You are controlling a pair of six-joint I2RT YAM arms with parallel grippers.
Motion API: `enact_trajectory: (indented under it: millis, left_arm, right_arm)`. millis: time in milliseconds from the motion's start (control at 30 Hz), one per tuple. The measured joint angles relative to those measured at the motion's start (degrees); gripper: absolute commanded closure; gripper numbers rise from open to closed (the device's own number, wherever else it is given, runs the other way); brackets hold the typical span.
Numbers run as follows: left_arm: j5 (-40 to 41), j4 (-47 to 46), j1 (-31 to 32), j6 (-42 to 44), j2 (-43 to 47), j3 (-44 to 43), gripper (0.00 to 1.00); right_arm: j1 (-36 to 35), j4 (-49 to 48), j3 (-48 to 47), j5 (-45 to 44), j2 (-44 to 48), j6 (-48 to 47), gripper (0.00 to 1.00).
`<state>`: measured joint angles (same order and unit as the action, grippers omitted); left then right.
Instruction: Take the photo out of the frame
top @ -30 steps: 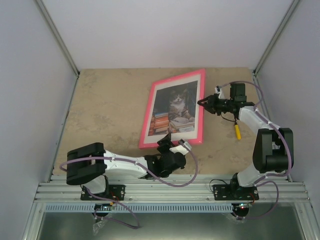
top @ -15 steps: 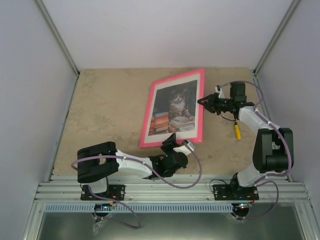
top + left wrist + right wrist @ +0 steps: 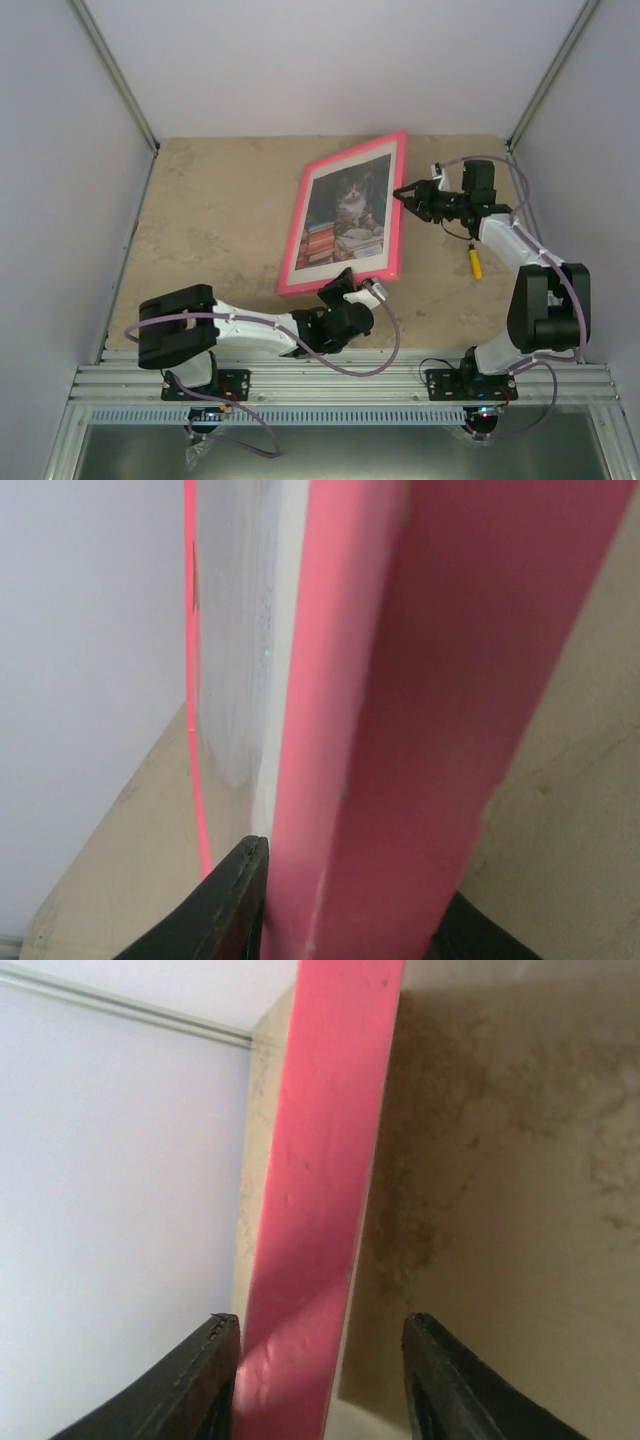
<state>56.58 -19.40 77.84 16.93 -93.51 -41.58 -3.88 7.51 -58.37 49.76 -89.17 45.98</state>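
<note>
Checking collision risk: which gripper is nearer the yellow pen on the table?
Right. The right gripper is at the frame's right edge, just beyond and left of the yellow pen. The left gripper clamps the frame's near edge, farther off to the pen's left.

Bright pink all round the frame [image 3: 294,235]; its edge reads flat salmon-pink in both wrist views. On the photo [image 3: 345,215]: grey-and-white cat, stacks of orange and white books, dark backdrop. White mat [image 3: 368,262] showing below the print. The counter [image 3: 210,220] is beige, mottled like stone, with darker tan blotches. Black fingers on left hand [image 3: 345,277] and right hand [image 3: 401,193]. White arms [image 3: 250,330] with black joints, lilac cables [image 3: 385,345]. Small yellow stick [image 3: 475,262]. Pale grey walls [image 3: 60,150]. Silver rail [image 3: 340,385].
</note>
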Motion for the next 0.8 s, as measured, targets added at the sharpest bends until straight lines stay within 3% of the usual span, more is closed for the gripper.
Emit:
enact_trajectory:
  millis: [133, 333, 800]
  left_arm:
    - [0.02, 3.32, -0.02, -2.64, 4.09, -0.04, 0.80]
    - [0.55, 8.57, -0.04, -7.58, 8.28, -0.55, 0.87]
    - [-1.22, 23.41, -2.40, -29.00, 23.17, -3.89, 0.94]
  right_arm:
    - [0.00, -1.09, -0.83, 0.74, 1.84, -0.44, 0.35]
    - [0.31, -1.40, -2.54, 1.05, 4.17, -0.81, 0.23]
    - [3.08, 3.28, -4.52, 3.52, 14.78, -8.63, 0.16]
